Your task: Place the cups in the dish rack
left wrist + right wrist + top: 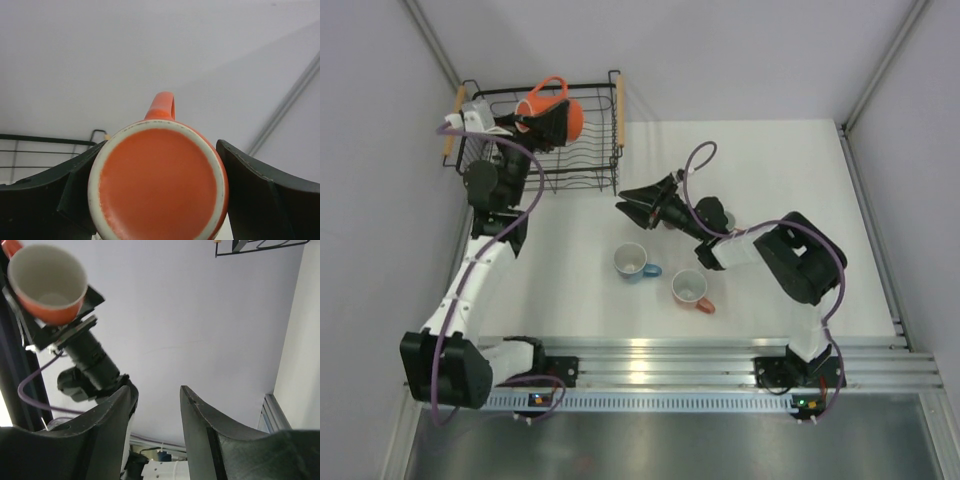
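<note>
My left gripper (pixel 552 122) is shut on the bright orange cup (pixel 573 120) and holds it in the air over the black wire dish rack (pixel 590 170) at the back left. In the left wrist view the orange cup's (pixel 157 180) round base fills the space between my fingers (pixel 250 190), handle pointing away. The right wrist view shows the orange cup (pixel 47 282) from its pale open mouth. A light blue cup (pixel 632 261) and a salmon-pink cup (pixel 690 288) stand upright on the table. My right gripper (pixel 623 203) hovers open and empty beside the rack's right end.
The rack has light wooden handles (pixel 619 120) on its sides and wavy wires inside. Something pale and round (pixel 723 217) shows partly behind the right arm. Grey walls close in the table on the left, back and right. A rack corner (pixel 260 247) shows in the right wrist view.
</note>
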